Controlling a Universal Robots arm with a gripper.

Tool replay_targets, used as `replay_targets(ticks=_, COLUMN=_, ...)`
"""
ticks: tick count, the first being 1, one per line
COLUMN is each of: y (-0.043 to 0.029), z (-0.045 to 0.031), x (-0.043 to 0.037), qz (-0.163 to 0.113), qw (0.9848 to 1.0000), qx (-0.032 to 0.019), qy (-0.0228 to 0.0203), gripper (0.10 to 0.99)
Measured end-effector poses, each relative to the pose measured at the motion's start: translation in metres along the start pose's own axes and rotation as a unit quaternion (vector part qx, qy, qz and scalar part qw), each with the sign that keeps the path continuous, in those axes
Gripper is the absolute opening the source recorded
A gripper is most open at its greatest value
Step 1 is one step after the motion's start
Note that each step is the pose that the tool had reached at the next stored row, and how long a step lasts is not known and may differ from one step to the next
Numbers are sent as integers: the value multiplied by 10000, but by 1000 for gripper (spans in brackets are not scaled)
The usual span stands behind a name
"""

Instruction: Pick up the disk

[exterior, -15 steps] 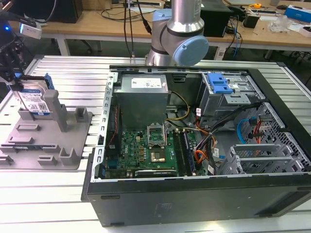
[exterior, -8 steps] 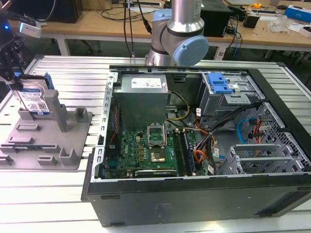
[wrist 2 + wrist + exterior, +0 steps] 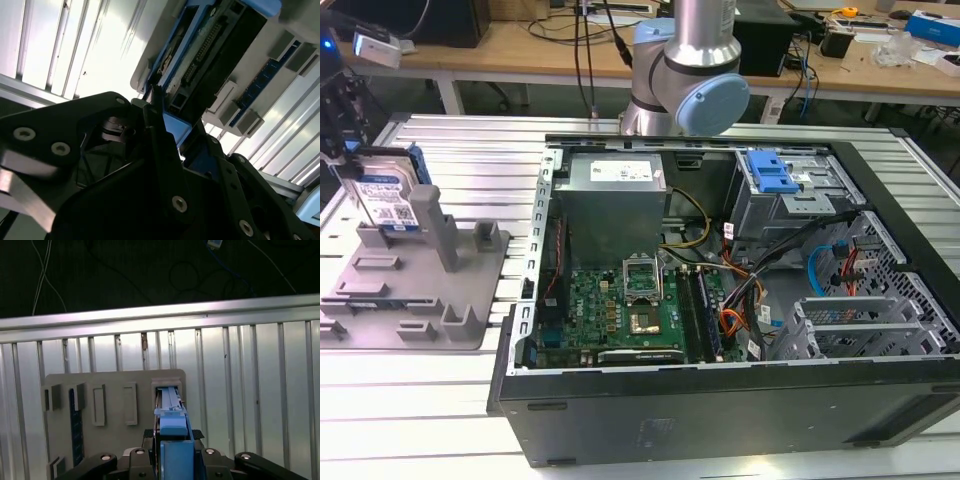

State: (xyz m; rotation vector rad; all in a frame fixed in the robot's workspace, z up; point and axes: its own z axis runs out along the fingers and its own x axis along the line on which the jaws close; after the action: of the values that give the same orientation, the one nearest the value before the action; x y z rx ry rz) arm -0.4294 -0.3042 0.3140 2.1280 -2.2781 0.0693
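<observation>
The disk (image 3: 386,196) is a silver drive with a white-and-blue label and blue side rails. It stands on edge, slightly tilted, over the back corner of the grey fixture (image 3: 420,290) at the exterior view's left. My gripper (image 3: 362,168) comes in from that left edge and is shut on the disk's upper part. In the first wrist view the disk (image 3: 173,426) shows edge-on between the black fingers (image 3: 150,434), its far end at a slot of the fixture (image 3: 115,385). I cannot tell whether the disk touches the slot. The second wrist view shows the disk's connector end (image 3: 210,45) beyond the gripper (image 3: 167,127).
An open computer case (image 3: 720,300) lies to the exterior view's right of the fixture, with a blue drive-bay bracket (image 3: 770,172) at its back. The arm's base (image 3: 680,80) stands behind the case. Upright grey posts (image 3: 438,225) rise from the fixture beside the disk. The table is ribbed metal (image 3: 440,400).
</observation>
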Motion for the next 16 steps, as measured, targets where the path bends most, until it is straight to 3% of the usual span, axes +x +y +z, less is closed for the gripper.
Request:
replay_targets(ticks=13, y=-6, z=-460, x=0, qz=-7, qw=10000, qx=3, qy=0, gripper=369)
replay_targets(ticks=16, y=-8, z=-627, x=-5, qz=-13, qw=10000, qx=3, qy=-1, gripper=369)
